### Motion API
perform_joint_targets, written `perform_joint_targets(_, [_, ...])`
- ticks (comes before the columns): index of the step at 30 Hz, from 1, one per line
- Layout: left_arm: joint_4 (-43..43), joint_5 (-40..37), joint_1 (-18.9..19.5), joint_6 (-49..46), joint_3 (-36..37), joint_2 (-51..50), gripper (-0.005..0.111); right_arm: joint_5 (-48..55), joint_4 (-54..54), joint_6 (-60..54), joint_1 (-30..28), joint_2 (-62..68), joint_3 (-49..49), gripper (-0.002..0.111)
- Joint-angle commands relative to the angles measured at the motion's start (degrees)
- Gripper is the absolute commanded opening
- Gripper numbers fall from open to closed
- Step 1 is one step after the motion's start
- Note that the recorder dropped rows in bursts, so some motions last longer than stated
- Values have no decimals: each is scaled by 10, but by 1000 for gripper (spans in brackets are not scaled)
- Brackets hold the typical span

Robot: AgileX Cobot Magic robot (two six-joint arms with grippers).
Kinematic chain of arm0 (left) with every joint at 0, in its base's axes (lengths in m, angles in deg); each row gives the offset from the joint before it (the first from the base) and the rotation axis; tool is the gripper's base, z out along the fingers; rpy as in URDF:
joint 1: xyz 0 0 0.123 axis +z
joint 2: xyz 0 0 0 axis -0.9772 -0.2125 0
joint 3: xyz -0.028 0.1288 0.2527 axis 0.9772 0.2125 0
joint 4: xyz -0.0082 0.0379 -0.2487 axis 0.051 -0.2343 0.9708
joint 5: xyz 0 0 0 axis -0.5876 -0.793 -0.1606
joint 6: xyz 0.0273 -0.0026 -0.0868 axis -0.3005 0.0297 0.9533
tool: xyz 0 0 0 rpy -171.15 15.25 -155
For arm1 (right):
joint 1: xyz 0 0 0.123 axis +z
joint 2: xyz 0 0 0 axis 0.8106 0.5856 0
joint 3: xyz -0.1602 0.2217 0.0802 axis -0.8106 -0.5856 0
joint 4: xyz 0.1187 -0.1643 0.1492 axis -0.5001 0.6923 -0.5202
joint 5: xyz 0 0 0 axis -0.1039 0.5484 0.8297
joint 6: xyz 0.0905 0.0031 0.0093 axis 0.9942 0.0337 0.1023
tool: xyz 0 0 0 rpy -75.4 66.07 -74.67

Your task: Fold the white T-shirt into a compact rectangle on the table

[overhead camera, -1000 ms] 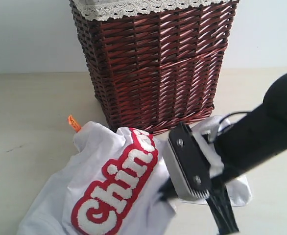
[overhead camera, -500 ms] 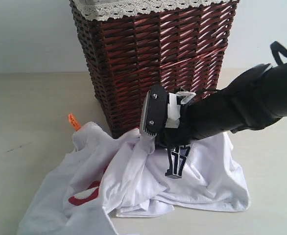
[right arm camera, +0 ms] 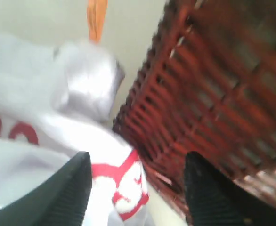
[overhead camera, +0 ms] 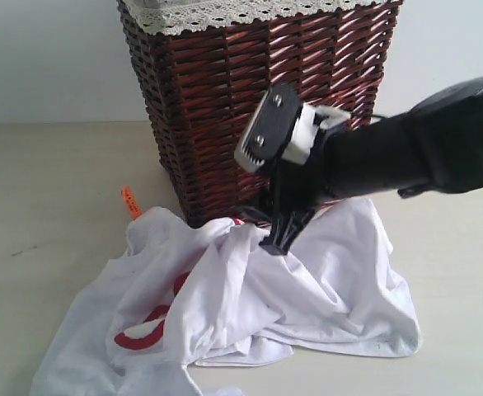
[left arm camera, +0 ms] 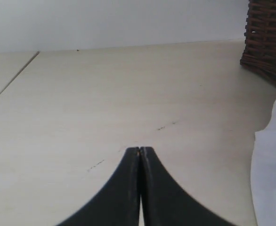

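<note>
The white T-shirt (overhead camera: 332, 289) lies crumpled on the table (overhead camera: 44, 181), at six o'clock from the basket (overhead camera: 258, 107), with its long axis from eight to two o'clock. The right gripper (overhead camera: 276, 241), spread and empty, hangs at its twelve o'clock edge; the left gripper (left arm camera: 140, 151), pressed together, is farther away.

A plain pale wall (overhead camera: 52, 58) runs behind a broad beige wood-look tabletop (overhead camera: 44, 181), meeting it in a straight line. A tall dark red-brown wicker basket (overhead camera: 258, 107) stands on the tabletop, with white lace trim (overhead camera: 225, 12) along its rim. A thin seam (left arm camera: 13, 75) crosses the surface at an angle, and small dark specks (left arm camera: 166, 126) mark it. The light is soft and even.
</note>
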Motion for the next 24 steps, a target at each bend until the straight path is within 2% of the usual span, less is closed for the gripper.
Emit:
perform_joint_targets(1, [2, 5, 0, 0, 0, 3, 0, 82, 40, 51, 0, -86, 4, 57])
perform_joint_targets(5, [2, 5, 0, 0, 0, 3, 0, 264, 230, 124, 0, -85, 4, 56])
perform_joint_targets(8, [2, 5, 0, 0, 0, 3, 0, 421, 351, 132, 0, -38, 2, 54])
perform_joint_targets(9, [2, 5, 0, 0, 0, 3, 0, 434, 376, 132, 0, -18, -4, 53])
perform_joint_targets(15, [2, 5, 0, 0, 0, 3, 0, 244, 395, 132, 0, 84, -35, 51])
perform_joint_targets(19, [2, 5, 0, 0, 0, 3, 0, 229, 392, 108, 0, 117, -35, 50])
perform_joint_targets(24, [2, 5, 0, 0, 0, 3, 0, 157, 369, 102, 0, 141, -35, 50])
